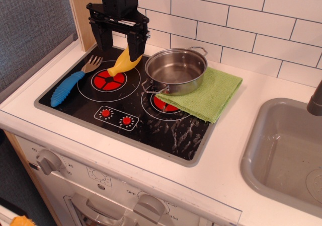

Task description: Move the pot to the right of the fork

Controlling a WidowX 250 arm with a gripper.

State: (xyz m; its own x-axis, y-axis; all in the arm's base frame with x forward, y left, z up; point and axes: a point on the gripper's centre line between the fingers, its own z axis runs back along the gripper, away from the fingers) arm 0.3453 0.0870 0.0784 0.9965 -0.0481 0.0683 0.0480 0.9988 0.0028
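The jaws (pixel 120 44) hang spread wide above the back left of the stove (pixel 166 130), with nothing between them; the two dark fingers point down, one on each side of an empty gap. Directly below the jaws' finger on the right of the view lies a yellow toy (pixel 124 62), its narrow end up near that fingertip and its wide end resting on the left burner (pixel 109 80); whether finger and toy touch cannot be told.

Below and left of the jaws lies the fork (pixel 74 78), its tines nearest the jaws and its blue handle running away toward the front left edge of the stove. It lies just beside the left burner, apart from the yellow toy.

To the right of the jaws and lower in the view stands the pot (pixel 176 70), upright and empty, well clear of both fingers. It sits partly over the right burner (pixel 163 105) and partly on a green cloth (pixel 211 92), which spreads from under it to the right, onto the white tabletop (pixel 226 160). Two red dials (pixel 116 117) are set in the stove's front, below the jaws. A grey sink (pixel 287 150) lies far right.
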